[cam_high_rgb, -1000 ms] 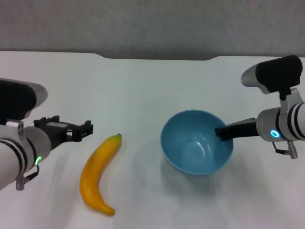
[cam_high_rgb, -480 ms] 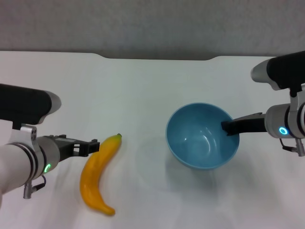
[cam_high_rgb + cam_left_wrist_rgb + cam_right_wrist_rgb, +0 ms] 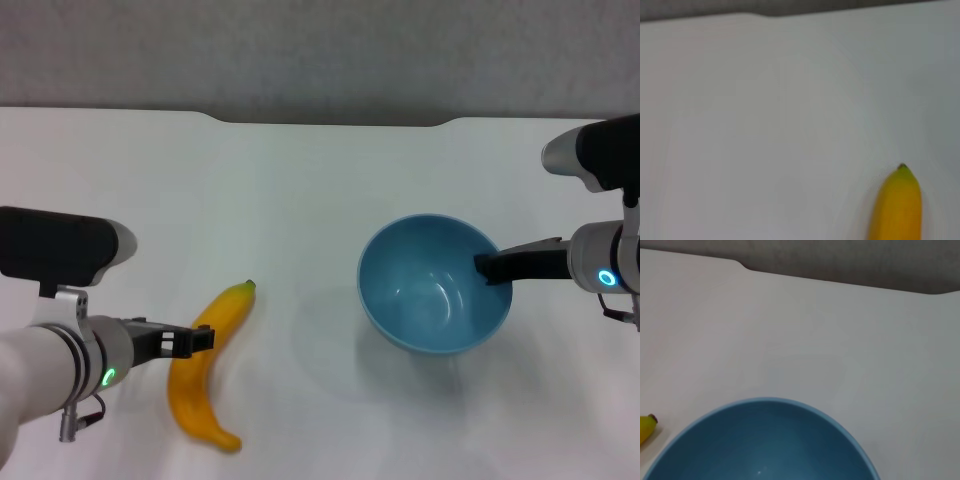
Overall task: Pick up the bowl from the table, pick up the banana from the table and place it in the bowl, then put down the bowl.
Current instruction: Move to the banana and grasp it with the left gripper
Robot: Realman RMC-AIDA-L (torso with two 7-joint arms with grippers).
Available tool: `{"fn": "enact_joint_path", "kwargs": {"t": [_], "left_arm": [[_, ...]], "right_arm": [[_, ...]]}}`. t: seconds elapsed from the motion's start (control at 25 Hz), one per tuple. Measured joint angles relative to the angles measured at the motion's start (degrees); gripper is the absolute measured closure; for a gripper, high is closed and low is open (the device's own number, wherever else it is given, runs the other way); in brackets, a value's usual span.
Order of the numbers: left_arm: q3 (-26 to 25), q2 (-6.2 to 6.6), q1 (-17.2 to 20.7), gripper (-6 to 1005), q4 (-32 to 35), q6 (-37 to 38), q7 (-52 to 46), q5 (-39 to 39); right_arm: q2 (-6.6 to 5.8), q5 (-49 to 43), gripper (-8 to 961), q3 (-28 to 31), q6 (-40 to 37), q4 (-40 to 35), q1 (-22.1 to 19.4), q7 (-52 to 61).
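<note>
The light-blue bowl (image 3: pixel 430 292) hangs just above the white table (image 3: pixel 300 200), right of centre, with its shadow on the table to its lower left. My right gripper (image 3: pixel 492 267) is shut on the bowl's right rim. The bowl's inside fills the lower part of the right wrist view (image 3: pixel 765 445). The yellow banana (image 3: pixel 192 400) lies on the table at the front left, stem tip pointing away from me. My left gripper (image 3: pixel 200 340) is open over the banana's middle, reaching in from the left. The left wrist view shows only the banana's stem end (image 3: pixel 897 205).
The table's far edge has a shallow notch (image 3: pixel 330 122) with a grey wall behind it. Bare white tabletop lies between the banana and the bowl. The banana's tip (image 3: pixel 645 427) shows at the edge of the right wrist view.
The right gripper has carried the bowl a little to the right and up. The left gripper has turned and moved toward me and right, from beside the banana's stem end to over its middle.
</note>
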Motion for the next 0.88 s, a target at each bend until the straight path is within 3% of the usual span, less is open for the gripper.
{"fn": "enact_joint_path", "kwargs": {"t": [0.88], "left_arm": [[0.7,-0.07,-3.9,115,8.4,-2.0,0.0,-3.5]], "right_arm": [[0.17,0.0,918,-0.6,-0.3,1.9,-0.3,-0.2]]}}
